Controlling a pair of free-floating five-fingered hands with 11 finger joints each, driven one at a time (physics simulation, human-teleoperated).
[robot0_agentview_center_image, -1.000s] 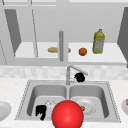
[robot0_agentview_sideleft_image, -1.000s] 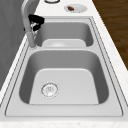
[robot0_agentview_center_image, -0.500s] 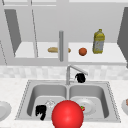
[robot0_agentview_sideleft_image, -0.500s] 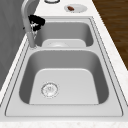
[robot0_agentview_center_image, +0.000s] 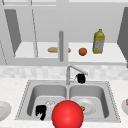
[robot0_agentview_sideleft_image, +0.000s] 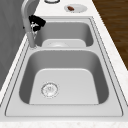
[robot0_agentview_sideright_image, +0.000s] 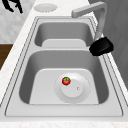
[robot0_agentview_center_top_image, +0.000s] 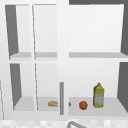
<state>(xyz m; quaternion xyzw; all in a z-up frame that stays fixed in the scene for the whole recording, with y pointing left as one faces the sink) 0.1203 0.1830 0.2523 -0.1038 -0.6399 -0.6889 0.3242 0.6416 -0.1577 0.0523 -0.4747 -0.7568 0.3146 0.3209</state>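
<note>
Nearest the front camera a large red ball sits at the sink's front edge, covering part of the divider between the two basins. Just left of it the left hand hangs over the front rim of the left basin, fingers pointing down and loosely spread, holding nothing; in the right side view it shows at the far corner, above the counter, near a white plate. The left basin's drain lies bare on the basin floor. In the right basin a white plate rests on the bottom, and a small tomato sits on its rim side nearest the divider. Farther back, the right hand is beside the faucet's upright neck, near its base; from the right side it reads as a dark bunched shape against the faucet's neck, and whether the fingers curl round the metal cannot be told. On the counter beyond the sink stands another plate with a brown piece of food. Farthest, on the lower cabinet shelf, lie a bread roll, an orange and a yellow oil bottle, standing upright, well apart from both hands.
</note>
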